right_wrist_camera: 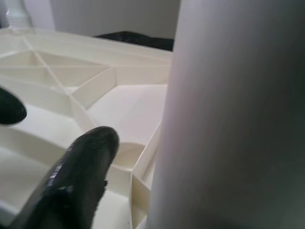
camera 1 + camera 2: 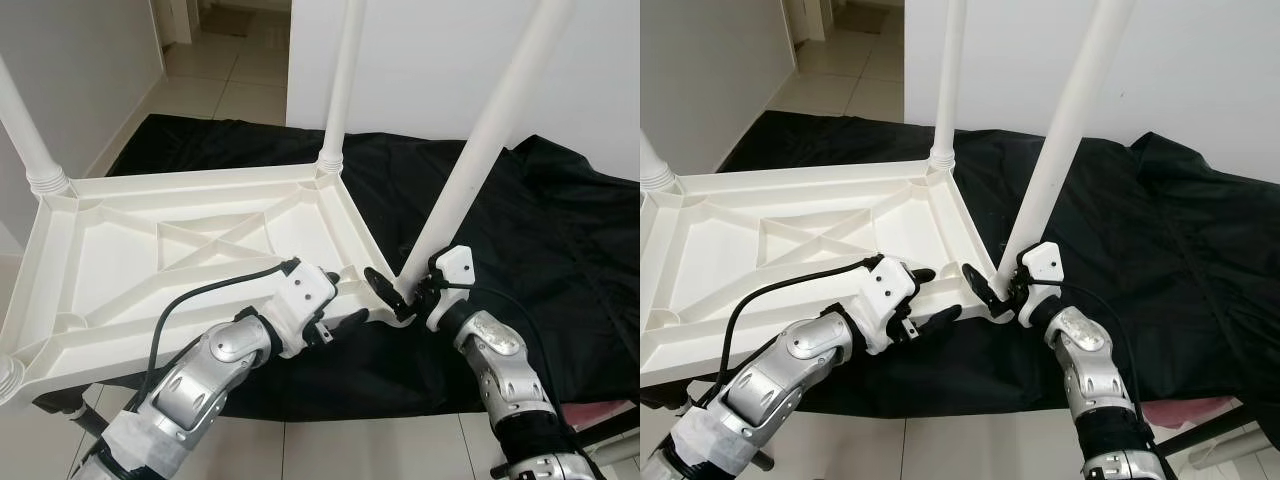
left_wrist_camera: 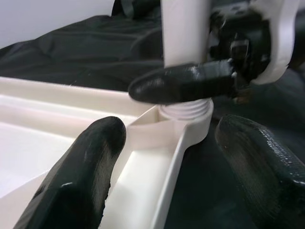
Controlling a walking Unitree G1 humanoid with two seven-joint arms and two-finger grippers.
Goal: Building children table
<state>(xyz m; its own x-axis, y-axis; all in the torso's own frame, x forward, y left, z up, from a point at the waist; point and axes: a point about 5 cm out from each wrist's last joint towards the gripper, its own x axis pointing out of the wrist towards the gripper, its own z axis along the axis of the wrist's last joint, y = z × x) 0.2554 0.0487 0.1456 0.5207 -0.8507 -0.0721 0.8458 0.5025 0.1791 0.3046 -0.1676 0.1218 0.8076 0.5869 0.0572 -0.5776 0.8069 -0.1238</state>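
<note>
The upturned white table (image 2: 200,250) lay on a black sheet (image 2: 560,250). At its 4 o'clock corner the right gripper (image 2: 392,292) stood open around the leg (image 2: 470,170) — the left gripper (image 2: 340,298) straddled the rim, fingers spread.

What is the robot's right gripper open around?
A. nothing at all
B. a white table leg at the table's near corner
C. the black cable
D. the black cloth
B: the right gripper has its black fingers around the bottom of the white table leg, right where it goes into the corner of the upside-down table top.
</note>
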